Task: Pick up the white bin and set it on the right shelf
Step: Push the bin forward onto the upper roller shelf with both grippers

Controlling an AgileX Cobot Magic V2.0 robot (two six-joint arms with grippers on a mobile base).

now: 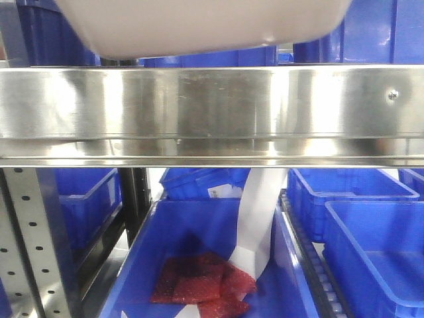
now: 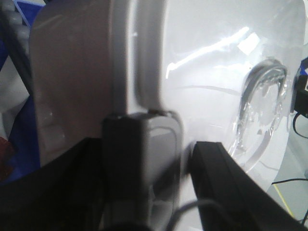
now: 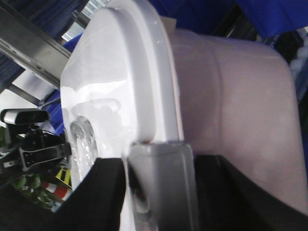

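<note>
Closest to the front camera, the brushed steel front rail of the right shelf [image 1: 212, 112] runs from the left edge to the right edge of the view, with a perforated upright [image 1: 30, 245] below its left end. Above the rail, toward its left and centre, the rounded underside of the white bin [image 1: 199, 26] hangs clear of the metal, with a gap between bin and rail, so it is not resting on the shelf. Below the rail, blue crates [image 1: 377, 252] sit on the lower level; the middle one [image 1: 199, 258] holds red mesh-like bags [image 1: 202, 281] and a white strip [image 1: 258, 218] that hangs down into it. In the left wrist view, the left gripper [image 2: 163, 159] is clamped on the bin's rim where the glossy lid [image 2: 221, 67] meets the pinkish wall [image 2: 72, 77]; one grey finger [image 2: 156, 149] presses the edge, and a clear round moulding shows on the lid. In the right wrist view, the right gripper [image 3: 163, 178] likewise grips the white bin [image 3: 231, 106] at the lid's edge, its grey finger [image 3: 163, 183] laid over the rim, with the pinkish side wall to the right.
</note>
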